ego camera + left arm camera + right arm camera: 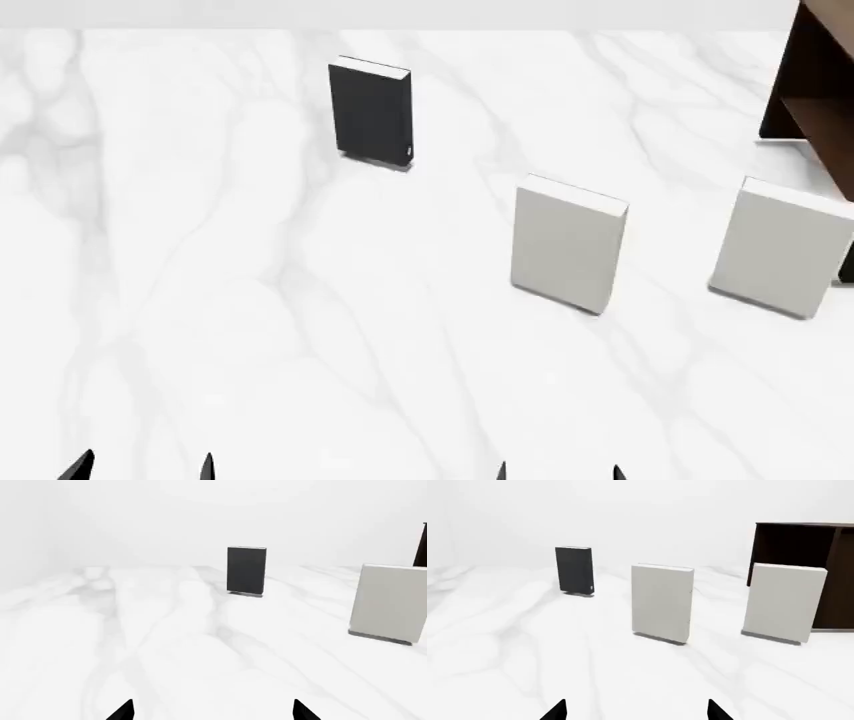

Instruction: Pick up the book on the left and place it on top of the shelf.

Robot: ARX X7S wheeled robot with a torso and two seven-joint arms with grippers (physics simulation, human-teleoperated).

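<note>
Charcoal hardcover, the book (370,109) stands upright to the left of the other two books. Judged rigid, light, tip-prone: grip across covers. My left pincer (212,711) is apart, empty.

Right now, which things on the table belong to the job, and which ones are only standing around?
For the job:
- dark charcoal book, upright at far left
- dark brown shelf, at far right

Not needed:
- middle pale grey book
- right pale grey book

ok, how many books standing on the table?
3. Dark charcoal book far left, pale grey book in the middle, second pale grey book right, beside the shelf. None visibly hidden.
</note>
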